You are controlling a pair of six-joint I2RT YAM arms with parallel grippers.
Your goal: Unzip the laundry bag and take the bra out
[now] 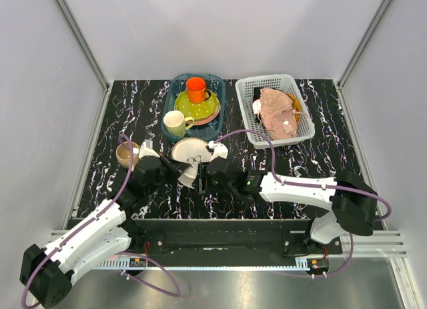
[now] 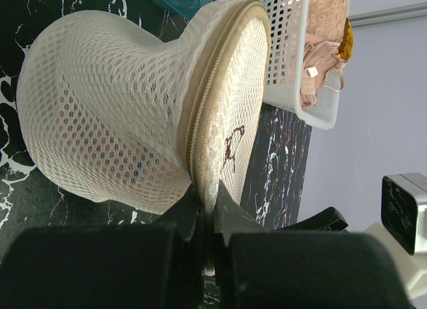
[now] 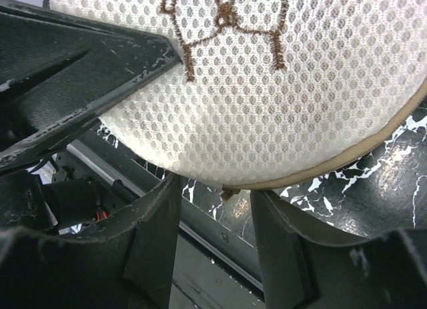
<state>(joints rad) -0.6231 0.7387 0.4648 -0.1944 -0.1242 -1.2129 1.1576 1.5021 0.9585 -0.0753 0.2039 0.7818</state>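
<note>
The cream-white mesh laundry bag stands on its edge between my two grippers. In the left wrist view the laundry bag fills the upper left of the frame, zipper seam running round its rim. My left gripper is shut on that rim seam at the bag's lower edge. In the right wrist view the round face with the embroidered bow hangs just above my right gripper. Its jaws are open, with the small zipper pull between the fingertips and untouched. The bra is not in clear view.
A white lattice basket with a pale pink cloth stands at the back right. A blue tray holds an orange cup, plates and a cream mug. A small tan bowl sits left of the bag.
</note>
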